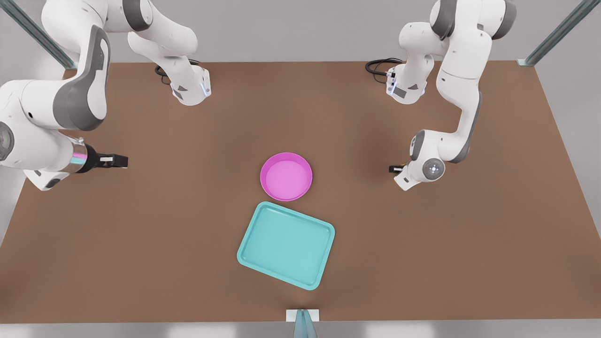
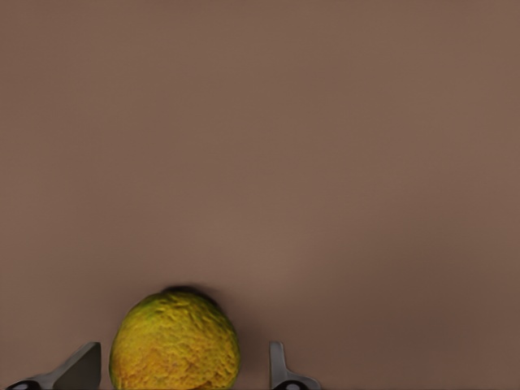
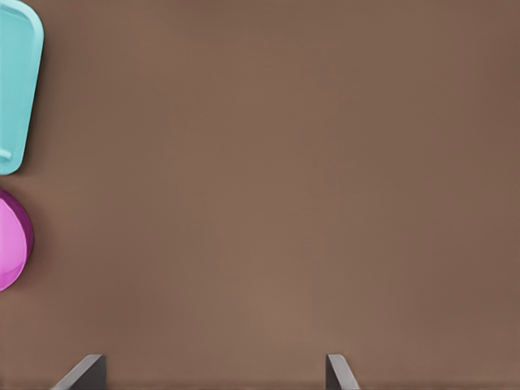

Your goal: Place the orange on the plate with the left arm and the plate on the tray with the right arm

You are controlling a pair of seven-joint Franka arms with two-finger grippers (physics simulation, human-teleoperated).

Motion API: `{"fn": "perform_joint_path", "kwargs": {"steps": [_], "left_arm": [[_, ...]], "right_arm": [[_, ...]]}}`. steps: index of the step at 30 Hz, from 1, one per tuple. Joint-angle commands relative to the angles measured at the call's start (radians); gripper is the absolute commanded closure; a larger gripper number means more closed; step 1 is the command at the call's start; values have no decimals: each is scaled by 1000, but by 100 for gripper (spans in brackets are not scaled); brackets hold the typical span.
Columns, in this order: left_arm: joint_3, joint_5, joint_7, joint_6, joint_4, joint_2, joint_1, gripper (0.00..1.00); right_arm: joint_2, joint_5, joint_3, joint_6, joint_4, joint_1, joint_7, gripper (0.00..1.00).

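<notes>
so the left gripper (image 2: 179, 370) sits low over the brown table (image 1: 422, 263) with its fingers spread either side of the orange (image 2: 175, 341), not clamped on it. Right gripper (image 3: 215, 374) hangs open above bare table; pink plate (image 1: 286, 176) sits mid-table just beside the teal tray (image 1: 286, 244)

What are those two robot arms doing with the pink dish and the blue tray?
The left gripper is open around a small bumpy yellow-green orange on the brown table, fingers on either side. The right gripper hangs open over bare table. The round pink plate sits empty right beside the teal rectangular tray, also empty. Nothing has been placed yet.
</notes>
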Motion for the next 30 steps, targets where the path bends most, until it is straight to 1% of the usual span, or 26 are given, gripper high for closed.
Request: {"fn": "perform_joint_path", "kwargs": {"steps": [1, 2, 3, 4, 17, 18, 19, 21, 22, 23, 24, 25, 26, 27, 30], "left_arm": [[0, 2, -14, 49, 1, 11, 1, 0], [0, 2, -12, 49, 1, 12, 1, 0], [0, 2, -12, 49, 1, 12, 0, 17], [0, 2, -12, 49, 1, 12, 0, 27], [8, 0, -12, 49, 4, 21, 1, 25], [8, 0, -12, 40, 4, 14, 3, 28], [8, 0, -32, 34, 7, 8, 1, 34], [8, 2, -76, -71, 25, -61, 3, 35], [1, 2, -118, -132, 45, -71, -11, 35], [-1, 2, -185, -184, 93, -65, -77, 34], [-3, 2, -299, -264, 189, -34, -177, 34], [-7, -10, -319, -376, 321, 15, -241, 34], [-7, -44, -421, -442, 468, 101, -344, 34], [-7, -46, -523, -456, 545, 150, -431, 34], [-7, -99, -701, -456, 711, 256, -580, 34]], "right_arm": [[0, 4, 0, -1, 0, 0, 1, 0], [3, 5, 0, -1, 0, 0, 1, 0], [7, 4, 0, -4, 2, 14, 3, 0], [7, 4, 0, -6, 2, 15, 3, 0], [17, 4, 0, -6, 3, 9, 0, 0], [17, 4, 0, -6, 3, 8, -2, 0], [17, 4, 0, -6, 3, 8, 0, 0], [17, 4, 0, -6, 3, 8, -2, 0], [17, 4, 0, -6, 3, 8, -2, 0], [17, 4, 0, -6, 3, 6, -2, 0], [18, 4, 0, -6, 3, 6, -3, 0], [18, 4, 0, -6, 3, 5, -3, 0], [18, 4, 0, -6, 3, 3, -5, 0], [24, 4, 0, -4, 3, 2, -5, 0], [26, 4, -2, -6, 2, 0, 1, 0]]}}
